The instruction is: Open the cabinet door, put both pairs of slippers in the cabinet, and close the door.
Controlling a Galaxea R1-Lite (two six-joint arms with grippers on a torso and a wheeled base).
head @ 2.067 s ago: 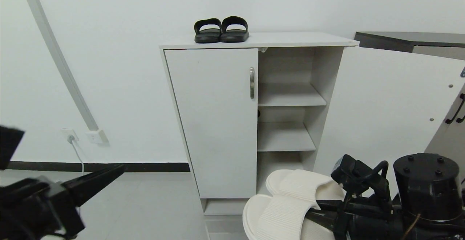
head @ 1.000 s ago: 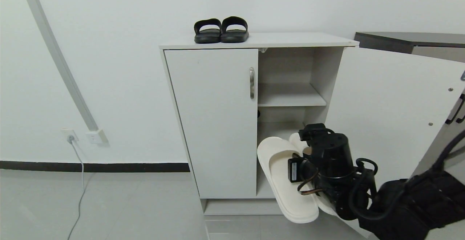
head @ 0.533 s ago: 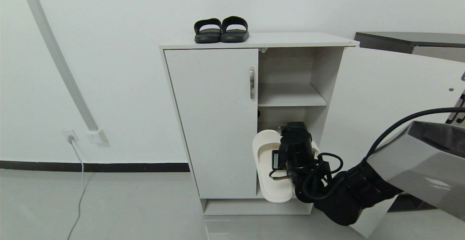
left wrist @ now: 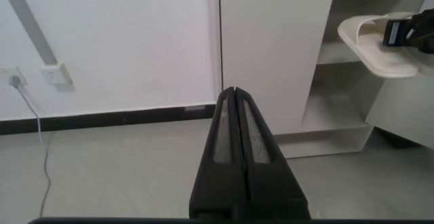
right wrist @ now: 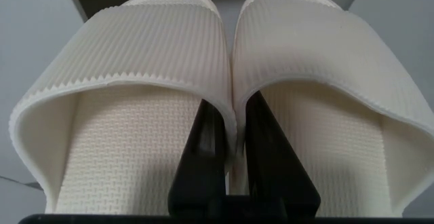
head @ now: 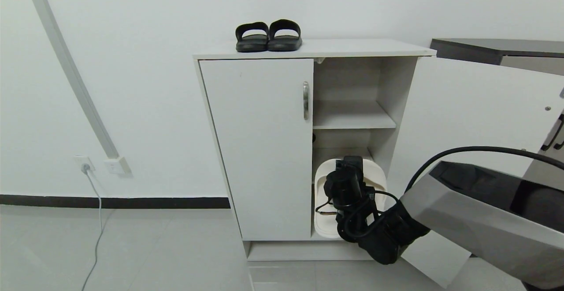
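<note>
White slippers hang tilted at the cabinet's open right half, at five o'clock in the head view, inner edges pinched by your right end effector. Black slippers rest on top at twelve o'clock. Your left end effector is pressed together.

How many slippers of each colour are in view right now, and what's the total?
Black slippers: 2, on top of the cabinet
Cream-white slippers: 2, clamped in the right gripper at the cabinet's lower opening
Total: 4 slippers
</note>
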